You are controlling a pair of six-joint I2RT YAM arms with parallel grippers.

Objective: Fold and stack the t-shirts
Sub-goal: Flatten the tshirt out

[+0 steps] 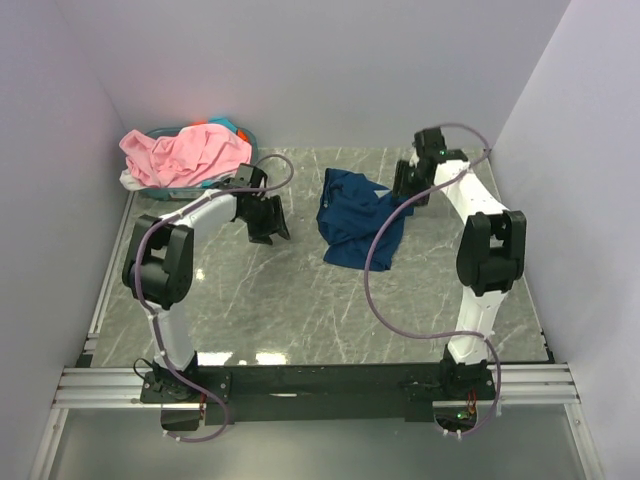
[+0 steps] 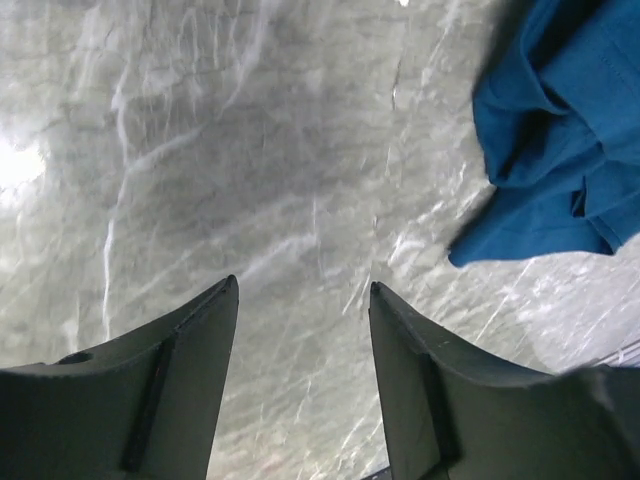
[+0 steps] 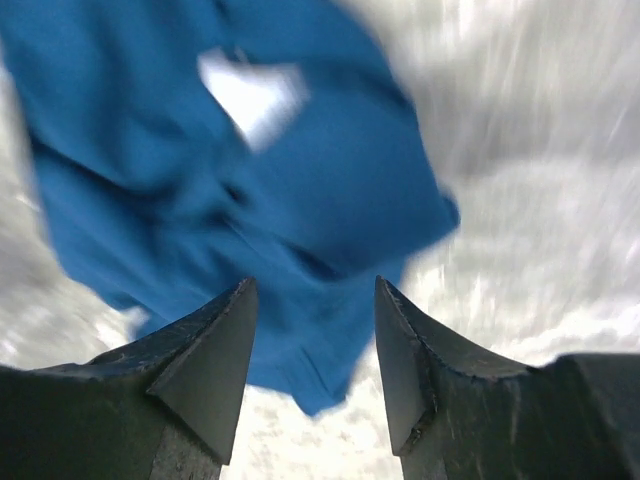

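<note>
Navy shirt (image 1: 352, 218) lies crumpled on the table (image 1: 280, 310), mid-rear, between the two arms. Pink shirt (image 1: 185, 152) is heaped in the basket (image 1: 240, 128) at the rear left corner. Left gripper (image 2: 302, 290): jaws spread, empty, over bare table beside the navy shirt. Right gripper (image 3: 315, 285): jaws spread, empty, above the navy shirt; wrist view blurred.

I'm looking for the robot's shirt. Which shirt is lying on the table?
The dark blue t-shirt, crumpled on the table; the pink t-shirt is heaped in the basket.

Grey marble table (image 1: 290, 300): navy t-shirt (image 1: 350, 215) (crumpled), teal basket (image 1: 236, 127)
</note>
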